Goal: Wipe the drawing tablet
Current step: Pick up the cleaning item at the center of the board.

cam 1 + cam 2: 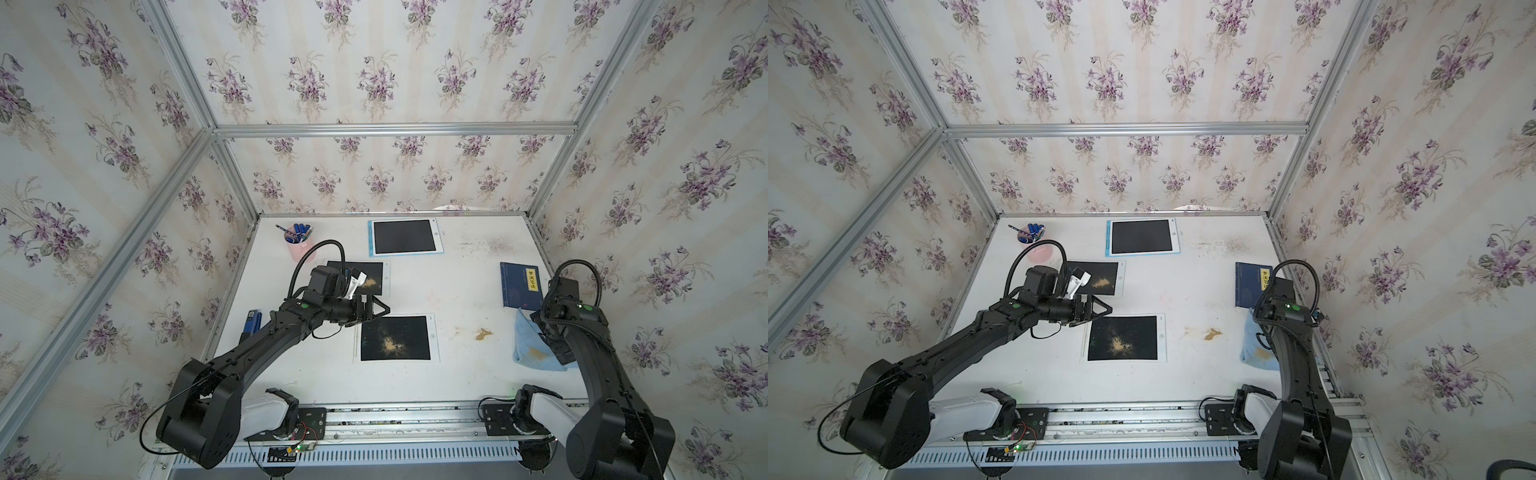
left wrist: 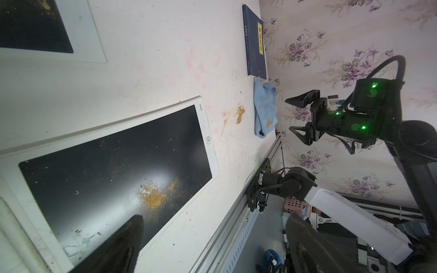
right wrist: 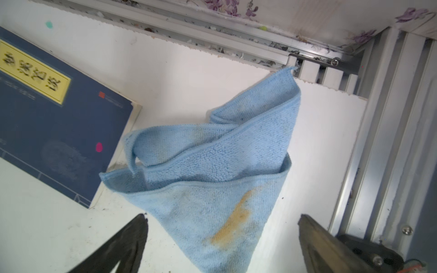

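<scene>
Drawing tablet (image 1: 395, 338), white-framed, its black screen dusted with tan powder, lies flat mid-table in both top views. The left gripper (image 1: 376, 309) is at its 11 o'clock edge, jaws apart. Left wrist: "neo" is printed on the bezel. Right wrist: the right gripper (image 3: 222, 216) is spread wide over the stained blue cloth (image 3: 212, 177); the book (image 3: 59, 132) has a yellow label with blurred Chinese characters.

Blue cloth (image 1: 530, 345) partly behind right arm (image 1: 590, 357)

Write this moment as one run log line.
right hand: open over cloth, not holding it | left hand: open, by near tablet | cloth: on table beside book | near tablet: brown powder on screen
</scene>
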Robot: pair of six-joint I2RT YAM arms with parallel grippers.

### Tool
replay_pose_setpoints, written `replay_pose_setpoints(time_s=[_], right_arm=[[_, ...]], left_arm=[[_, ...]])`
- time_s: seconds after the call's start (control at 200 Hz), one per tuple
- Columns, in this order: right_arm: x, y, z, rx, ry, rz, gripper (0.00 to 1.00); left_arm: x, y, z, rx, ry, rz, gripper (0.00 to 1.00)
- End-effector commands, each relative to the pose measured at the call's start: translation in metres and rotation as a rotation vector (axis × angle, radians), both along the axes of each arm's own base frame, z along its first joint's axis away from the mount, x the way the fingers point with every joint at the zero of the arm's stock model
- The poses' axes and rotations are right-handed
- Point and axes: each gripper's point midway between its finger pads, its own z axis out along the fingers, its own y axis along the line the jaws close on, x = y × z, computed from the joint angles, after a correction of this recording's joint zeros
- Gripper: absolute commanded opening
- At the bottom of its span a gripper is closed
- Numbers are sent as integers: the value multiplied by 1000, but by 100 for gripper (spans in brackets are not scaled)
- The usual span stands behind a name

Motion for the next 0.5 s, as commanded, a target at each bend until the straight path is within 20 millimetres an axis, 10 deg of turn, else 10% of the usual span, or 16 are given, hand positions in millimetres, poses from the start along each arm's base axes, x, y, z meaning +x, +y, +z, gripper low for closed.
replay_pose_setpoints(time_s=[0.0,0.495], right_arm=[[1,-2,-3,-7,29,21,100],[5,-2,-3,-16,-83,-29,95]], left_arm=[[4,-1,4,3,33,23,95],[19,8,-11,110,143,116,94]])
